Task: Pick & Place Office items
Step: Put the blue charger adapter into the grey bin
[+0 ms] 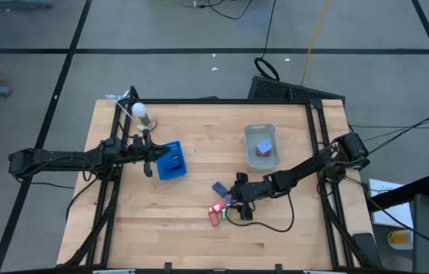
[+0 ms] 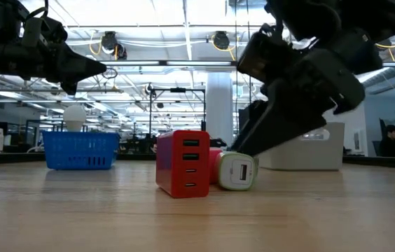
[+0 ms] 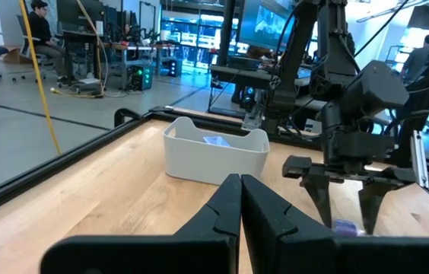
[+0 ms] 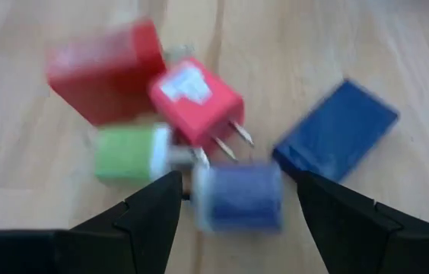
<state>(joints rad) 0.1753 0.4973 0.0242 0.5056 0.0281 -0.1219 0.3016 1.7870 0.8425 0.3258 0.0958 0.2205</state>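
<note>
The right hand (image 4: pixel 233 199) gapes around a purple charger (image 4: pixel 241 196), prongs visible only from the wrist; the left hand (image 3: pixel 239 199), pressed closed, hovers above the bench (image 1: pixel 199 236).

On the wooden table (image 2: pixel 78 210) a red multi-port USB charger (image 2: pixel 183 163) stands upright near the middle, its four ports facing the camera. Just beside it, touching, lies a green-and-white plug adapter (image 2: pixel 235 171) on its side with one USB port showing, and a pink-red piece (image 2: pixel 215 162) shows between the two. The right gripper (image 2: pixel 253 143) comes down at a slant from above, its dark tip close over the green adapter. Farther back stands a blue mesh basket (image 2: pixel 80 150) with a white ball (image 2: pixel 75 116) above it, and the left gripper (image 2: pixel 89 68) hangs above that, fingers closed. A light grey plastic bin (image 2: pixel 309 150) sits behind the right gripper
</note>
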